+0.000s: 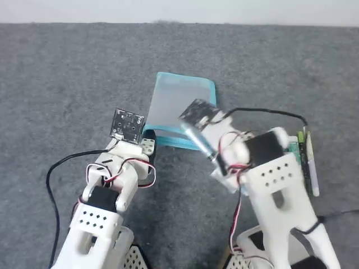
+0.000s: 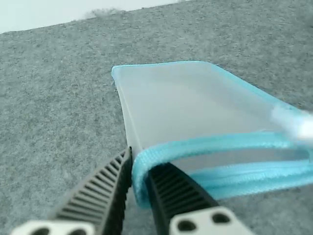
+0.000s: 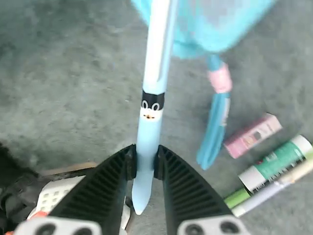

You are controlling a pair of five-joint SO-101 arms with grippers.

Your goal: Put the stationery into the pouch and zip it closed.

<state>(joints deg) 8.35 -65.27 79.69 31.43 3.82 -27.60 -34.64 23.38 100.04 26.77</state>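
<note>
Pouch's mouth end is held up off the grey mat (image 1: 67,73). Left gripper (image 2: 139,166) is clenched on the corner of its blue zip edge. Right gripper (image 3: 145,152) grasps a pale blue pen (image 3: 156,73), far end at the pouch mouth. Glue stick (image 3: 275,164) and pink eraser (image 3: 253,135) lie just beside each other on the mat.

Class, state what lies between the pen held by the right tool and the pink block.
In the right wrist view, a slim blue item with a pink band lies between the pen and the pink block.

Grey felt-like mat (image 1: 67,73) covers the table; a pale wall (image 1: 179,10) runs along its far edge.
</note>
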